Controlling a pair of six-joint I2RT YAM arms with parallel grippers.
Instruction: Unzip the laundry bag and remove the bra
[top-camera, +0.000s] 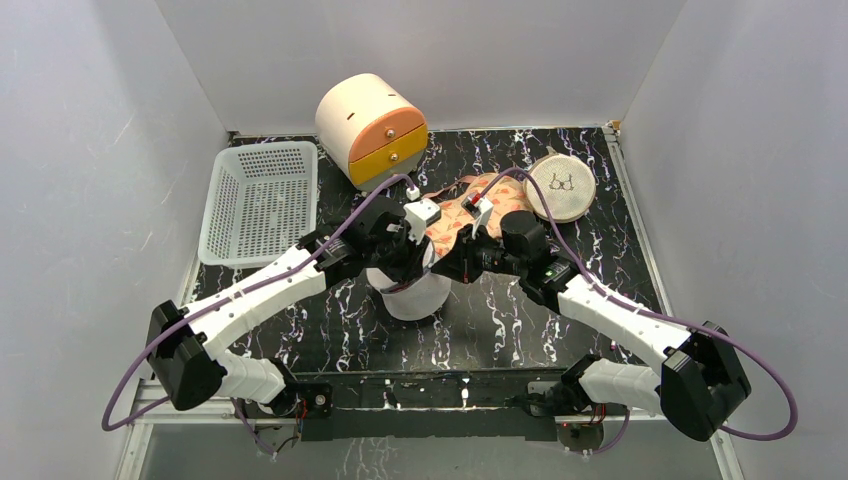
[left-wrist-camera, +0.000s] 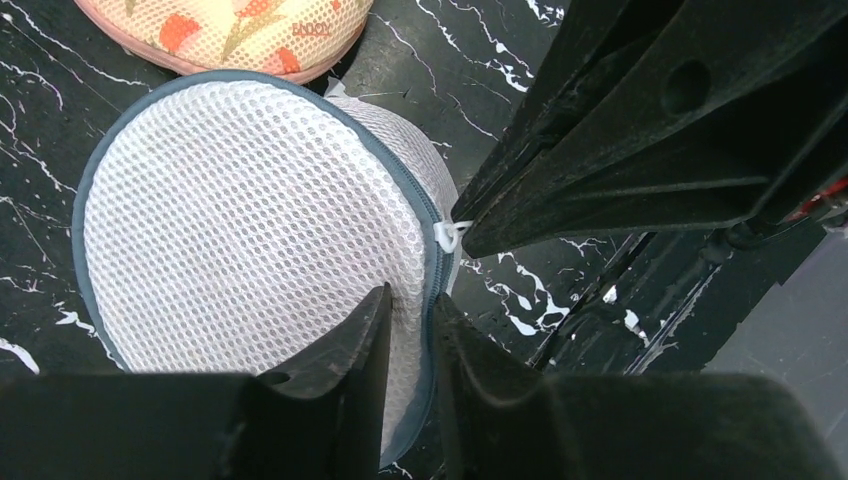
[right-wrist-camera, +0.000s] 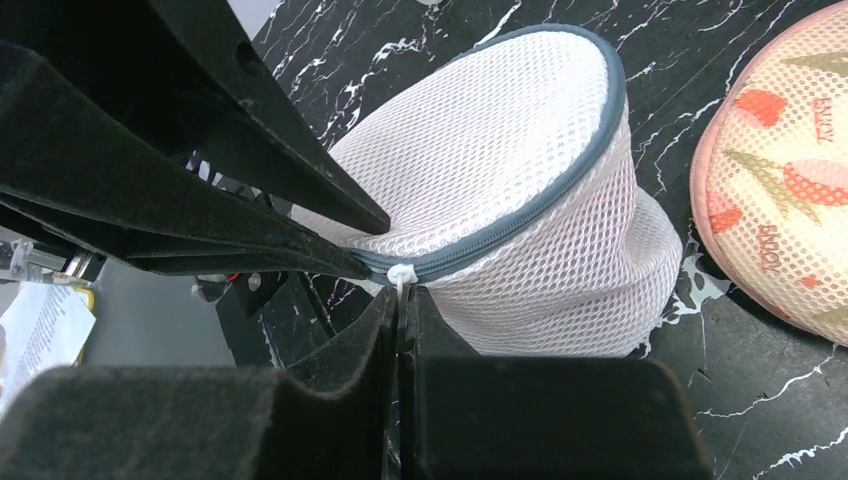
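Note:
The laundry bag (top-camera: 415, 298) is a white mesh cylinder with a blue-grey band, standing at the table's middle. It also shows in the left wrist view (left-wrist-camera: 250, 230) and the right wrist view (right-wrist-camera: 500, 160). My left gripper (top-camera: 403, 262) (left-wrist-camera: 410, 297) is shut on the bag's rim, with mesh and band pinched between its fingers. My right gripper (top-camera: 450, 268) (right-wrist-camera: 403, 293) is shut on the white zipper pull (right-wrist-camera: 401, 273), right beside the left fingers. The pull also shows in the left wrist view (left-wrist-camera: 447, 235). The zip looks closed. The bra is hidden.
A white perforated basket (top-camera: 258, 200) stands at the back left. A cream drawer box with orange fronts (top-camera: 372, 128) is at the back. A peach floral mesh piece (top-camera: 470, 205) lies just behind the bag, and a beige round pouch (top-camera: 560, 185) lies to its right.

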